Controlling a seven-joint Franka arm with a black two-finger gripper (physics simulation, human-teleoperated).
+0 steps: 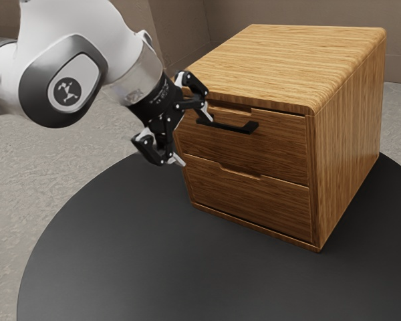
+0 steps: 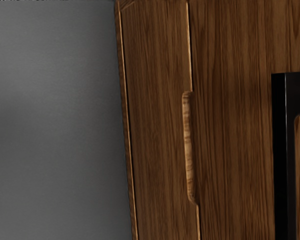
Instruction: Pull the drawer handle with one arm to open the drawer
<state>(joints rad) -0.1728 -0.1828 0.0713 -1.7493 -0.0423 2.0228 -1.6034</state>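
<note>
Black bar drawer handle [image 1: 228, 126], one only, fronts the upper wooden drawer [image 1: 267, 144] of two; the black two-finger gripper [image 1: 184, 124] gapes wide at its end, pinching nothing.

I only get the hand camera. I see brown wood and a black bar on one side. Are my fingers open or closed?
Observer: Open. In the exterior view the gripper has its jaws spread wide, one above the other.
Operator: Is that black bar the handle?
Observer: Yes. The handle sits on the upper drawer of a two-drawer cabinet, and the gripper is at its end nearest the arm.
Operator: Is the drawer out yet?
Observer: Not that I can see. Its front looks level with the lower drawer.
</note>
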